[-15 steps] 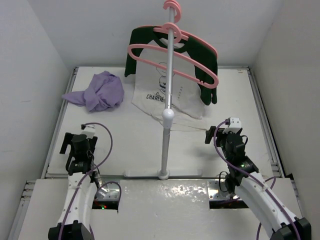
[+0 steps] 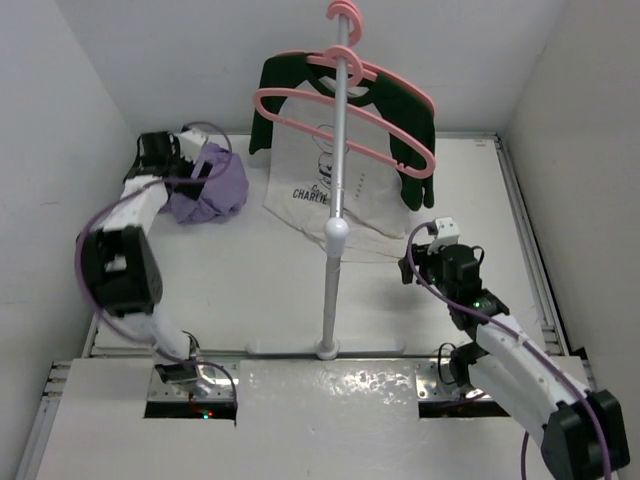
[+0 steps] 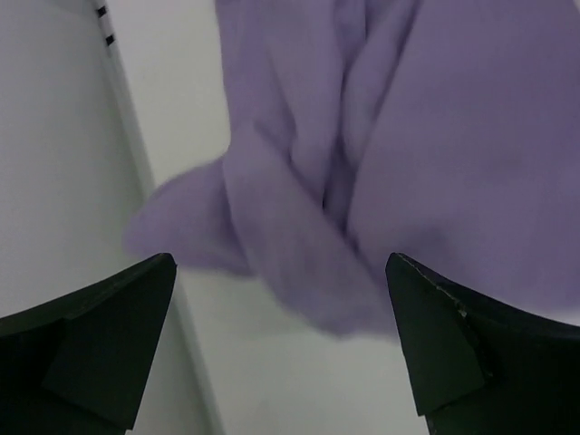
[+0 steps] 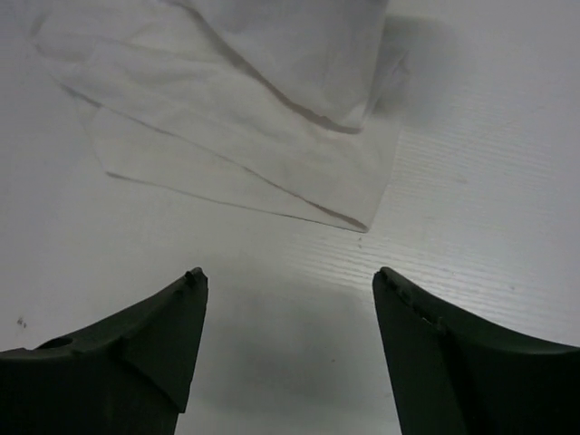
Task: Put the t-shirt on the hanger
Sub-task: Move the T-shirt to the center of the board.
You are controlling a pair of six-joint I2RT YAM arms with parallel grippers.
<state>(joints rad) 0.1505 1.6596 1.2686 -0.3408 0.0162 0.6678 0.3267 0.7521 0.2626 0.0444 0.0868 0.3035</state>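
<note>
The lavender t-shirt [image 2: 218, 190] lies crumpled on the table at the far left. In the left wrist view, the t-shirt [image 3: 435, 136] fills the upper frame. My left gripper [image 2: 198, 168] is stretched out to the shirt's left edge. It [image 3: 278, 261] is open just above the fabric's near fold, holding nothing. The empty pink hanger [image 2: 300, 118] hangs on the pole in front of the white shirt. My right gripper [image 2: 413, 260] is low over the table right of the pole, and it [image 4: 288, 274] is open and empty.
A grey pole stand [image 2: 336, 205] rises mid-table, its base [image 2: 328, 349] near the front edge. A white printed shirt with dark green sleeves [image 2: 310, 190] hangs on a second pink hanger [image 2: 385, 78], its hem [image 4: 272, 172] on the table before my right gripper. Walls close both sides.
My left arm has swung from near its base out to the far left, up to the lavender t-shirt. My right gripper has shifted slightly left.
</note>
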